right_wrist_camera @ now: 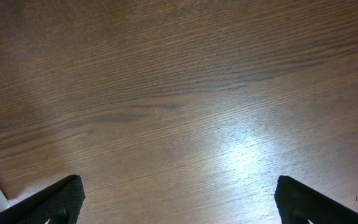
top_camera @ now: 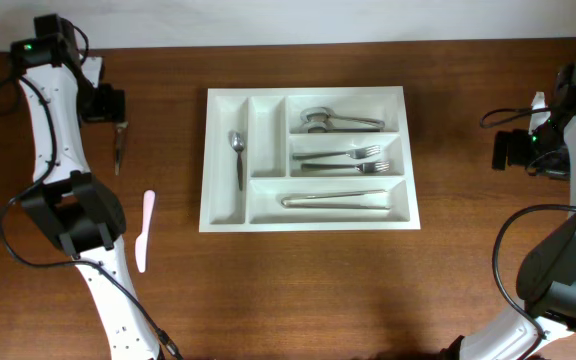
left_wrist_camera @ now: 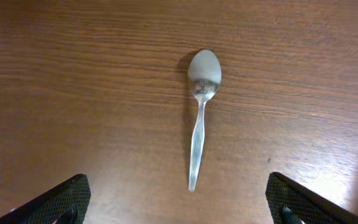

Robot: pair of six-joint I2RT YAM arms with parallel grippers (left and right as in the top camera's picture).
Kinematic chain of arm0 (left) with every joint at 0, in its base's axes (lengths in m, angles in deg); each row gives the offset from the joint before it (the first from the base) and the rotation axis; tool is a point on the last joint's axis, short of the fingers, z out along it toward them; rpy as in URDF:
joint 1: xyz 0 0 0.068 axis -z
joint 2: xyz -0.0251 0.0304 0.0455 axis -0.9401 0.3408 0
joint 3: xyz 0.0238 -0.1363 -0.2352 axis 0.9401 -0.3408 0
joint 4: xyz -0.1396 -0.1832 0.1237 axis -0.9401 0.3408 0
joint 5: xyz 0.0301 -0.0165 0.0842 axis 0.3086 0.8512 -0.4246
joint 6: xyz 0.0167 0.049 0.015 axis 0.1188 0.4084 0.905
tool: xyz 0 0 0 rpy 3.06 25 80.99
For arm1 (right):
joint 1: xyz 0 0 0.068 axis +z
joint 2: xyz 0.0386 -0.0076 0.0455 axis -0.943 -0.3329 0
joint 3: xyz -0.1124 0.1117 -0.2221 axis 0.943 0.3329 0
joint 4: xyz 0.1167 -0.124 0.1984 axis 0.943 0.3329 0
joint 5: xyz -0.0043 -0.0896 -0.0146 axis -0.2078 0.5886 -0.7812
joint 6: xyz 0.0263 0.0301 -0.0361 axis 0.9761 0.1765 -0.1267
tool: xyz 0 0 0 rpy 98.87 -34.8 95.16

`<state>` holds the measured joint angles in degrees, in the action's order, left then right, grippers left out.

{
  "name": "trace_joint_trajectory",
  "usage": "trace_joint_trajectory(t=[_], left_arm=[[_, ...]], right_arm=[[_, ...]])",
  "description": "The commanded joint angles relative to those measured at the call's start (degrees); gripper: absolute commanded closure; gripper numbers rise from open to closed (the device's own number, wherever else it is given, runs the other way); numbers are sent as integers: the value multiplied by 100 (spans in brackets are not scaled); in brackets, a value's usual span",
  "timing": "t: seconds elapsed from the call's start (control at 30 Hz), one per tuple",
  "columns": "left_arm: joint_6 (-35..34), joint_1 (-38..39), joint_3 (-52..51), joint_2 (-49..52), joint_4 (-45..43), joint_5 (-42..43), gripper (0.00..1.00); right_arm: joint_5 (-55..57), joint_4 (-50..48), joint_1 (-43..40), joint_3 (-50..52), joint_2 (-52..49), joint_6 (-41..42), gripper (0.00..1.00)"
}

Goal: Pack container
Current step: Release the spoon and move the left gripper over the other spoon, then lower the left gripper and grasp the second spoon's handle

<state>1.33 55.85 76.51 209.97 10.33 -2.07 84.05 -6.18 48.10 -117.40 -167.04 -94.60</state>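
The container (top_camera: 226,212) is a white cutlery tray in the middle of the table. It holds a spoon (top_camera: 237,155) in its leftmost narrow slot, a metal utensil (top_camera: 340,121) in the top long slot, forks (top_camera: 346,158) in the middle slot and knives (top_camera: 336,201) in the bottom one. A loose metal spoon (top_camera: 120,148) (left_wrist_camera: 199,118) lies on the wood at the far left, bowl pointing away from my left gripper (top_camera: 108,105) (left_wrist_camera: 179,208). That gripper hovers over its handle end, open and empty. My right gripper (top_camera: 510,150) (right_wrist_camera: 179,202) is open over bare wood at the far right.
A pale pink plastic utensil (top_camera: 145,230) lies on the table left of the tray, nearer the front. The tray's second narrow slot (top_camera: 266,135) holds nothing. Both arm bases stand at the front corners.
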Motion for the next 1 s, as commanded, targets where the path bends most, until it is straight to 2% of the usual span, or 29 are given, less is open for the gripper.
trace_joint_trajectory(t=[0.0,0.27,0.5,0.8,0.97], left_arm=[[219,7,-365,-160,-205,44,7],[216,7,-955,-116,-710,267,8],[195,7,-1014,184,-691,339,8],[-280,7,-1014,382,-667,326,8],[-282,7,-1014,503,-625,350,8]], right_arm=[[48,-9,26,11,46,26,1],[48,-9,26,11,46,26,1],[48,-9,26,11,46,26,1],[48,-9,26,11,46,26,1],[48,-9,26,11,46,26,1]])
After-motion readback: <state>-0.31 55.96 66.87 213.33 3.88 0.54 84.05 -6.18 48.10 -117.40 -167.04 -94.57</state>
